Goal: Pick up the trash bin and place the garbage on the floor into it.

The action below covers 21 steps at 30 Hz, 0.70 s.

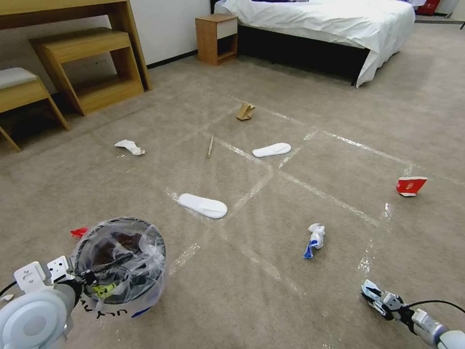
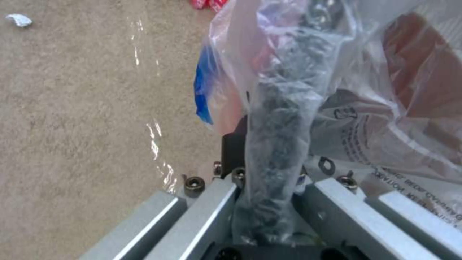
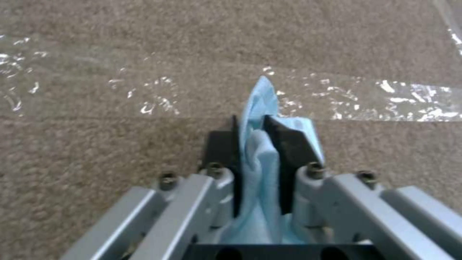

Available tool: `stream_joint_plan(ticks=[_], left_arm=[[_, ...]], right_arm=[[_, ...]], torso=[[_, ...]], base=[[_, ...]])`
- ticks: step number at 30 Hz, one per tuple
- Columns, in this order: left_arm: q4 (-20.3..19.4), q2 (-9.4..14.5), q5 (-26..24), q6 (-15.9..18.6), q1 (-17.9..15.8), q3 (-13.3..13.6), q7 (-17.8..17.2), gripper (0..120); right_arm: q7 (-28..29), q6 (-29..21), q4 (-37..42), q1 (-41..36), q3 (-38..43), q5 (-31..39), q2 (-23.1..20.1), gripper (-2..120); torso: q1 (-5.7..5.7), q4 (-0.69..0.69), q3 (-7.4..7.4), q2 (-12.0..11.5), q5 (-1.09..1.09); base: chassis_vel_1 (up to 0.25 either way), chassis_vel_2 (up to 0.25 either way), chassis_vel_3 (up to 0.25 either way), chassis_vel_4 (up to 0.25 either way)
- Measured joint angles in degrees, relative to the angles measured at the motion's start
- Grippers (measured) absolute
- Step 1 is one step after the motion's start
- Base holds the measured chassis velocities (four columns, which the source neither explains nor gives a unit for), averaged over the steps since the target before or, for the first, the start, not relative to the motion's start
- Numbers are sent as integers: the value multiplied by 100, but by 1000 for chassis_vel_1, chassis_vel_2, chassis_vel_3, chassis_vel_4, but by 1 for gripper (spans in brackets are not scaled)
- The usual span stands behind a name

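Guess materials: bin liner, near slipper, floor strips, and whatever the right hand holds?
Bin liner: thin clear plastic film, crinkled, glossy, printed lettering.
Near slipper: looks like soft white non-woven fabric, matte, flat.
Floor strips: clear tape, shiny with broken glints, on short-pile carpet.
Right hand: pinches a pale blue pleated sheet, matte, softly folded; maybe non-woven cloth or tissue.
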Motion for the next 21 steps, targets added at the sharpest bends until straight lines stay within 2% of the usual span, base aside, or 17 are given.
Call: stream_joint_plan(ticks=[1,4,19,21], left_arm=[[0,0,0,0,0,0,0,0],[-2,24,2,-10,-11,0,0,0],[-3,100,-61,-26,-41,-30,1,0],[-14,141,-158,-26,-49,-55,-10,0]], right_arm=[[0,0,0,0,0,0,0,13],[-1,2,21,31,-3,63,-14,0],[-22,-27,208,94,-68,318,-120,0],[-56,-67,566,-40,177,508,-275,0]], torso=[[0,0,0,0,0],[0,0,0,0,1],[0,0,0,0,1],[0,0,0,0,1]], base=[[0,0,0,0],[0,0,0,0],[0,0,0,0],[0,0,0,0]])
